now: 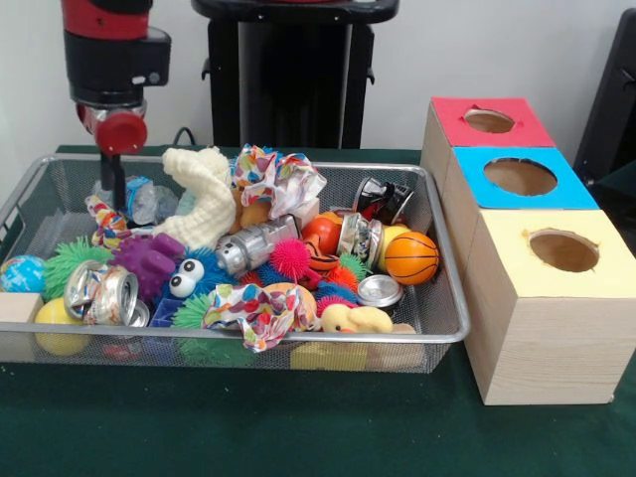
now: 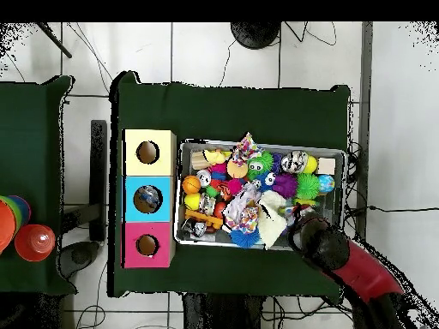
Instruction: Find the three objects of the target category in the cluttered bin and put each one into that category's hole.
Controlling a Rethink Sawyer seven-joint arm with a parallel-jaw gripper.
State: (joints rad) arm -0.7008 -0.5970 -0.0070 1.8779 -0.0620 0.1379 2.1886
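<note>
Gripper (image 1: 116, 189) low over the far corner of the silver wire-mesh bin (image 1: 442, 298), its tip buried among a clear crinkled wrapper (image 1: 149, 202) and a braided rope toy (image 1: 107, 227); I cannot tell how far it is open or whether it has anything. Target category isn't evident. Crushed shiny metal cans are candidates: one mid-bin (image 1: 256, 243), one near the front left (image 1: 102, 295). Likely light, stiff, slippery — best pinched across the dented waist. Three wooden boxes with red (image 1: 490, 121), blue (image 1: 520, 177) and yellow (image 1: 563, 250) holed tops stand beside the bin.
</note>
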